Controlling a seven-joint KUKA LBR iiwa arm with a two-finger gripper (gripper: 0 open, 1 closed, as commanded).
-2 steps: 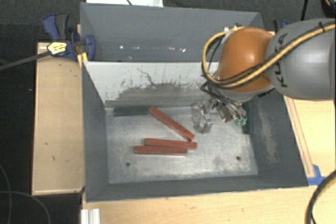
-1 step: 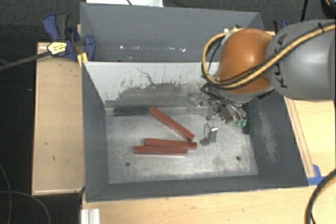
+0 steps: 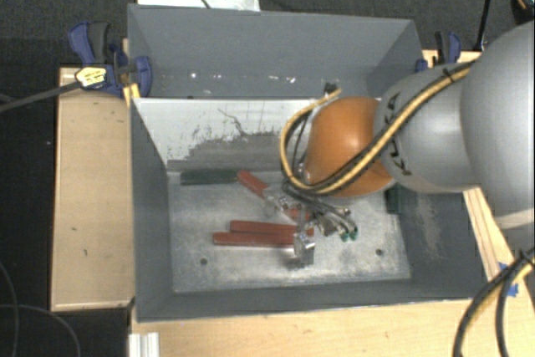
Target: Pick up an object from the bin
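Observation:
My gripper [image 3: 302, 250] is low over the bin floor, right of the middle, below the orange wrist cover. Its tip sits at the right end of two long red-brown bars [image 3: 253, 232] that lie side by side, almost level. I cannot see whether it touches them. A third red-brown bar [image 3: 250, 182] lies slanted just above them, its right end hidden under the gripper's body. The small green tips just to the right are part of the gripper.
A dark green bar [image 3: 209, 176] lies along the foot of the back wall on the left. Another dark green thing [image 3: 392, 200] sits by the right wall, partly hidden by the arm. The arm covers the bin's right side.

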